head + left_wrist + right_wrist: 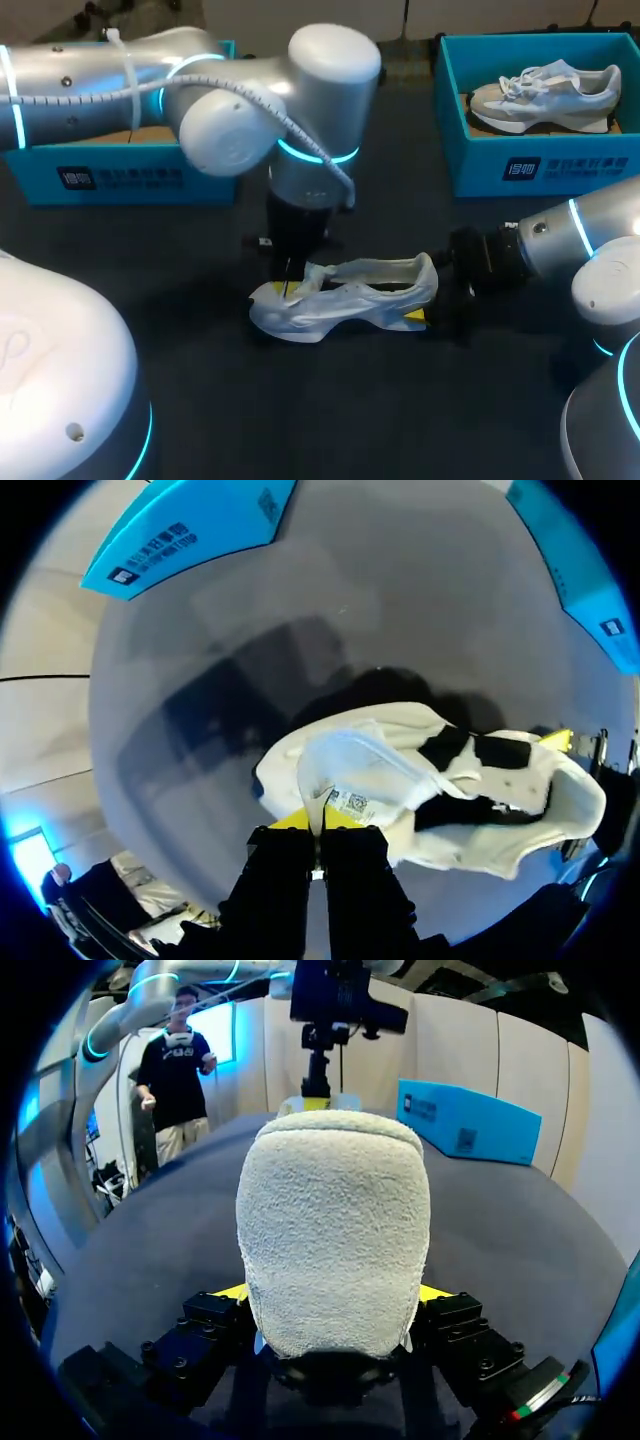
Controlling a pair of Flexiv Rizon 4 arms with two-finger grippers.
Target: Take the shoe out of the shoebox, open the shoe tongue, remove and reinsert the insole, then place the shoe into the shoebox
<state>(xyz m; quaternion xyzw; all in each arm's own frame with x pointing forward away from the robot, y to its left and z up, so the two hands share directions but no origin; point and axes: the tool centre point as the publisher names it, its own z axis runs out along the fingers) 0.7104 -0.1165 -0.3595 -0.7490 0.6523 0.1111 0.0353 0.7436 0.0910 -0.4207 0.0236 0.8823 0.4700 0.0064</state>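
Yellow-tipped left gripper [320, 825] pinches the thin, flat tongue [352, 768] of a white fabric shoe [345, 293]. The right gripper [335, 1295] clamps its rounded, fuzzy heel at 3 o'clock. It lies mid-way on the dark table [330, 410], with a teal cardboard shoebox [540, 165] at 2 o'clock.

- Setting: a robot test lab.
- Evidence: silver left arm [230, 110] and right arm [590, 240], lit blue rings at the joints, over one dark table [350, 410].
- On it: white shoe [345, 295], left shoebox [120, 185], right shoebox [560, 165], both blue.
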